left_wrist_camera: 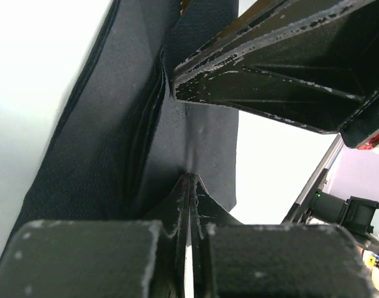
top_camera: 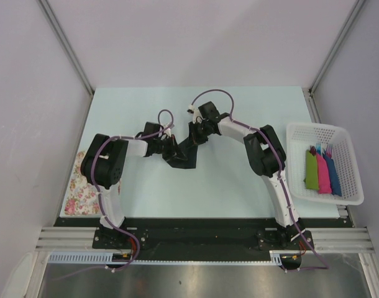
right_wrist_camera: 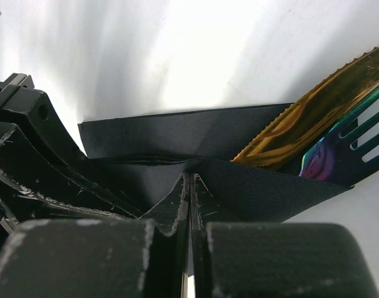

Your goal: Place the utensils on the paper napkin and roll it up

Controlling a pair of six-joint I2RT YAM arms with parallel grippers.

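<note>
Two arms are counted: one left arm (top_camera: 105,167) and one right arm (top_camera: 264,155). Two end effectors are recorded: one left end effector (left_wrist_camera: 189,181) and one right end effector (right_wrist_camera: 189,179). One black paper napkin (right_wrist_camera: 164,133) is noted. Two utensils (right_wrist_camera: 301,127) are visible: one golden serrated knife (right_wrist_camera: 323,108) and one iridescent fork (right_wrist_camera: 358,133). One bench (top_camera: 239,118), one white basket (top_camera: 317,126) and one floral cloth (top_camera: 77,186) are logged. Three bundles are counted: one green bundle (top_camera: 311,171), one pink bundle (top_camera: 323,175) and one blue bundle (top_camera: 333,179).

matt blk paper napkin (right_wrist_camera: 177,133), glossy gold-iridescent utensils (right_wrist_camera: 301,124)
</note>
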